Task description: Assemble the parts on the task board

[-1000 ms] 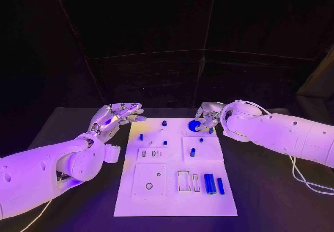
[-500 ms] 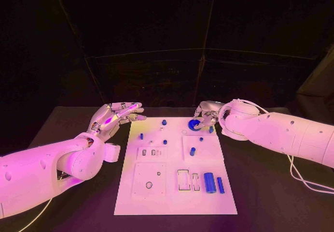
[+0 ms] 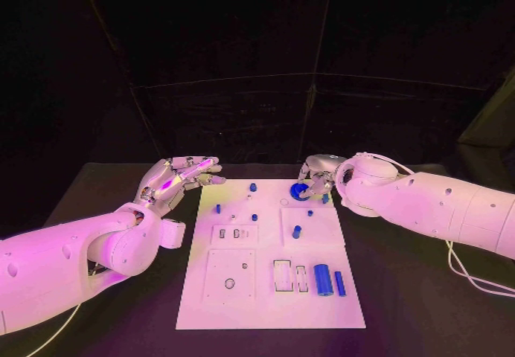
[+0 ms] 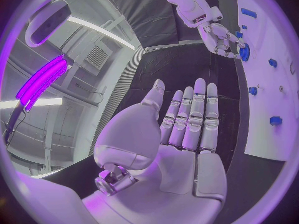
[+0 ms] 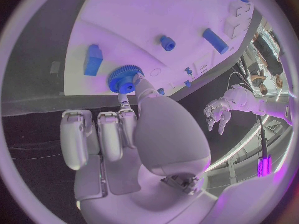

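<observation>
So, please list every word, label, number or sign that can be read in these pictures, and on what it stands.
None can be read: the task board, the blue gear held by the right hand, and the left hand carry no legible text.

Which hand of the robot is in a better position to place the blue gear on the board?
The right hand. It holds the blue gear in its fingers over the far end of the task board. The left hand is open, holds nothing, and hovers beside the board's far left corner.
</observation>
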You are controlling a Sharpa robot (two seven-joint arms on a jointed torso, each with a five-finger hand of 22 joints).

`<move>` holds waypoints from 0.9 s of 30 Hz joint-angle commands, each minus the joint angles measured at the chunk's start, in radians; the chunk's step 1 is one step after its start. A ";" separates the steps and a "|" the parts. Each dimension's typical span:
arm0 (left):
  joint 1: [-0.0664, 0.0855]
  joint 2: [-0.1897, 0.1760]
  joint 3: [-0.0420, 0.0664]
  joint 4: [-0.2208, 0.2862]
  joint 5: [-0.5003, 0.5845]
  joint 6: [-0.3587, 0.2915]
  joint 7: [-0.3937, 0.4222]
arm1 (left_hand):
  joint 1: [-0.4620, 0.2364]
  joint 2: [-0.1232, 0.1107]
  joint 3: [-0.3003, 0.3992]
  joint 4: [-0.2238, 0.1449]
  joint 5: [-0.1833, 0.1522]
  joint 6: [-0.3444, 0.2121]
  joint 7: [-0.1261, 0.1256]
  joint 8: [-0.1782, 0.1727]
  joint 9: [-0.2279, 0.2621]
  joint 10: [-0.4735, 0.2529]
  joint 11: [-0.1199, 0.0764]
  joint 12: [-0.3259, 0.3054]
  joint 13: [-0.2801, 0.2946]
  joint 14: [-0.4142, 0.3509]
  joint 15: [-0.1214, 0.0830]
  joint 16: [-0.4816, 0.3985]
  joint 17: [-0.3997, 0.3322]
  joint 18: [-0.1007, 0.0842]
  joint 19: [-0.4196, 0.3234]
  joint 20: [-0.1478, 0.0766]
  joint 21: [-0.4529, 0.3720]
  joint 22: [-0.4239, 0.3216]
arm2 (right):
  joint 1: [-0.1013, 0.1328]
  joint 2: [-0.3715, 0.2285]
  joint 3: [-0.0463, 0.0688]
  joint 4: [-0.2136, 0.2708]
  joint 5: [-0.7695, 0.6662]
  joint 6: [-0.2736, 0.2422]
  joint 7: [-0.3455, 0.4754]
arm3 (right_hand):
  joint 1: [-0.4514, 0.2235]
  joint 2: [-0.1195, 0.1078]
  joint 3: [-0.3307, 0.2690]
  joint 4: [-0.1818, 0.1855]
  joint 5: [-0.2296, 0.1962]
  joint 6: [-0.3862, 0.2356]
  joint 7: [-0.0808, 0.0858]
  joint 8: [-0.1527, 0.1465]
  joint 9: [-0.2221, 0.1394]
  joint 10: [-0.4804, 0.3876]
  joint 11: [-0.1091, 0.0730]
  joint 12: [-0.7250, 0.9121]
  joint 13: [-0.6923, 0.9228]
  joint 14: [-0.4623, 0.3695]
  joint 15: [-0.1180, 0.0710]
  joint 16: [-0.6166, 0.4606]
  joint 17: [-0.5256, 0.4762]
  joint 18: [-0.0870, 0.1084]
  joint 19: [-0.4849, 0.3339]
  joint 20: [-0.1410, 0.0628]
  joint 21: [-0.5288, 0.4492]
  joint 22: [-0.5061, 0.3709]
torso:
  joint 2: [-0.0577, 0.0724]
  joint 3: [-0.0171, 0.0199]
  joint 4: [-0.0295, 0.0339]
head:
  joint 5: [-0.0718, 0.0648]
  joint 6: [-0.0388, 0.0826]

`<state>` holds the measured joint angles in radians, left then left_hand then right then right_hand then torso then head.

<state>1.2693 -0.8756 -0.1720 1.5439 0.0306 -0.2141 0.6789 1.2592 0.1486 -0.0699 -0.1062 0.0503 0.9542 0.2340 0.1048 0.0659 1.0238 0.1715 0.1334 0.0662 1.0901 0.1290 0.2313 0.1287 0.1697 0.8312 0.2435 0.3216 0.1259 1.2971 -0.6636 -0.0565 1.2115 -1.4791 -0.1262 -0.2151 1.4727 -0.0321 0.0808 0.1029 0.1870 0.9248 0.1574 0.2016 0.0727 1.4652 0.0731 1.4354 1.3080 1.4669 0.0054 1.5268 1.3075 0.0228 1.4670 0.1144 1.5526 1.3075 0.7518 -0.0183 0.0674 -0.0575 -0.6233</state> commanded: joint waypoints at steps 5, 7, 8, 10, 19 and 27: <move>0.001 0.000 0.001 0.000 -0.004 0.014 0.009 | 0.000 0.012 0.000 -0.007 0.004 0.003 0.000 -0.004 0.000 0.001 0.005 -0.005 0.000 0.008 -0.002 -0.004 0.001 0.015 0.008 0.000 -0.004 -0.001 | -0.010 -0.003 -0.007 0.012 -0.052 -0.036 -0.006 | 0.011 0.022 0.039 -0.017 0.009 0.028 -0.006 0.011 -0.001 0.027 -0.008 0.021 0.139 0.079 -0.010 0.006 0.148 -0.013 0.075 -0.006 0.005 0.224 | 0.000 0.0001 0.0006 | 0.000 0.001; 0.001 0.000 0.001 0.000 -0.004 0.014 0.009 | 0.000 0.012 0.000 -0.007 0.004 0.003 0.000 -0.004 0.000 0.001 0.005 -0.005 0.000 0.008 -0.002 -0.004 0.001 0.015 0.008 0.000 -0.004 -0.001 | -0.010 -0.006 -0.006 0.027 -0.057 -0.062 -0.001 | 0.005 0.022 0.051 -0.021 0.024 0.036 -0.008 0.012 -0.002 0.029 -0.011 0.023 0.142 0.080 -0.012 0.006 0.148 -0.014 0.076 -0.007 0.006 0.226 | -0.001 0.0005 -0.0006 | 0.001 0.000; 0.001 0.000 0.001 0.000 -0.004 0.014 0.009 | 0.000 0.012 0.000 -0.007 0.004 0.003 0.000 -0.004 0.000 0.001 0.005 -0.005 0.000 0.008 -0.002 -0.004 0.001 0.015 0.008 0.000 -0.004 -0.001 | -0.011 -0.009 -0.006 0.035 -0.059 -0.072 0.000 | 0.001 0.022 0.055 -0.021 0.029 0.039 -0.009 0.013 -0.002 0.029 -0.011 0.024 0.143 0.080 -0.013 0.006 0.148 -0.014 0.077 -0.008 0.006 0.227 | -0.001 0.0002 -0.0007 | 0.002 0.000; 0.001 -0.001 0.001 -0.001 -0.004 0.014 0.009 | 0.000 0.012 0.000 -0.007 0.004 0.003 0.000 -0.004 0.000 0.001 0.005 -0.005 0.000 0.008 -0.002 -0.004 0.001 0.015 0.008 0.000 -0.004 -0.001 | -0.011 -0.017 -0.006 0.065 -0.060 -0.100 0.003 | -0.011 0.019 0.065 -0.022 0.035 0.045 -0.011 0.011 -0.004 0.032 -0.013 0.026 0.146 0.080 -0.015 0.006 0.149 -0.015 0.079 -0.010 0.007 0.230 | -0.001 0.0004 -0.0009 | 0.003 0.000; 0.000 -0.001 0.001 0.000 -0.004 0.015 0.008 | 0.000 0.012 0.000 -0.007 0.004 0.003 0.000 -0.004 0.000 0.001 0.005 -0.005 0.000 0.008 -0.002 -0.004 0.001 0.015 0.008 0.000 -0.004 -0.001 | -0.010 -0.027 -0.005 0.192 -0.114 -0.190 -0.018 | -0.041 0.008 0.079 -0.019 0.038 0.051 -0.014 0.005 -0.005 0.034 -0.015 0.028 0.149 0.080 -0.017 0.006 0.152 -0.016 0.084 -0.012 0.009 0.237 | -0.001 -0.0014 0.0015 | 0.001 0.006; 0.001 0.000 0.001 0.002 -0.004 0.016 0.007 | 0.000 0.012 0.000 -0.007 0.004 0.003 0.000 -0.004 0.000 0.001 0.005 -0.005 0.000 0.008 -0.002 -0.004 0.001 0.015 0.008 0.000 -0.004 -0.001 | -0.010 0.060 -0.005 0.161 -0.175 -0.195 -0.035 | -0.046 0.007 0.082 -0.019 0.036 0.054 -0.015 0.004 -0.006 0.034 -0.016 0.027 0.148 0.080 -0.017 0.006 0.150 -0.017 0.085 -0.013 0.010 0.239 | 0.001 -0.0022 0.0053 | 0.005 0.004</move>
<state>1.2688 -0.8762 -0.1721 1.5437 0.0306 -0.2113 0.6780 1.2592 0.1486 -0.0699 -0.1062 0.0503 0.9542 0.2340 0.1048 0.0659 1.0238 0.1715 0.1334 0.0662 1.0901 0.1290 0.2314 0.1283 0.1696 0.8312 0.2435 0.3216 0.1261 1.2849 -0.6045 -0.0622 1.3781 -1.6009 -0.2888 -0.2342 1.4361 -0.0287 0.1563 0.0837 0.2188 0.9467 0.1684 0.2060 0.0647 1.4648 0.0659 1.4584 1.3076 1.4632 -0.0055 1.5268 1.3073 0.0229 1.4671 0.1067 1.5565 1.3075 0.7512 -0.0200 0.0704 -0.0539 -0.6184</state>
